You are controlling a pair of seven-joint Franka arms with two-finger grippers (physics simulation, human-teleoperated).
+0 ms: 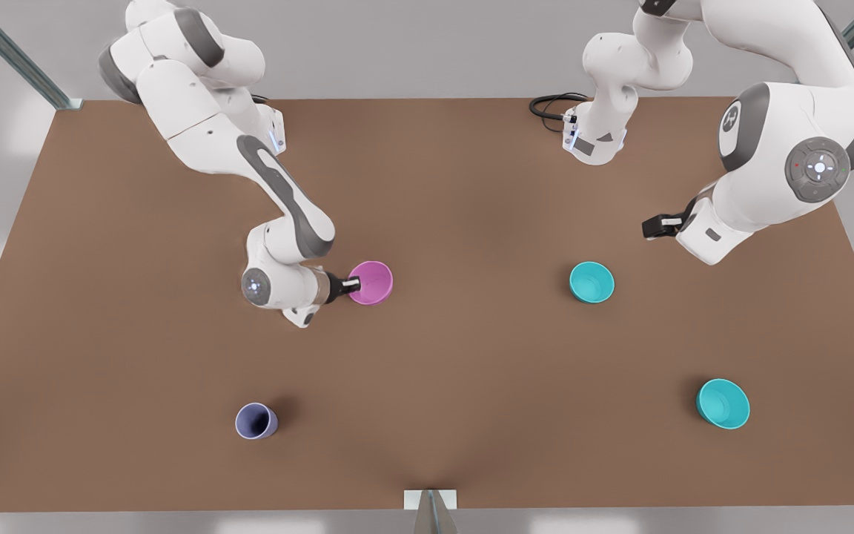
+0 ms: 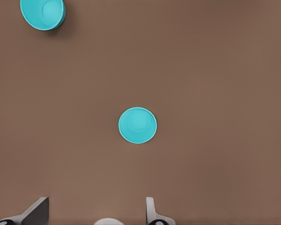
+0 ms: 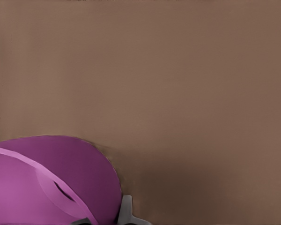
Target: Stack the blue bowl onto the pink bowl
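Rim of the round pink-magenta bowl sits clamped in the right gripper; left gripper, fingers apart, hangs above the nearer round turquoise bowl.

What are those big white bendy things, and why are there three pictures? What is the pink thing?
They are two robot arms above a brown table. One picture looks down at everything; the others come from cameras on each arm's wrist. The right gripper pinches the pink bowl by its rim. The left gripper waits open above the table, looking down on two turquoise bowls: one nearer, one farther off. A lavender-blue cup stands alone.
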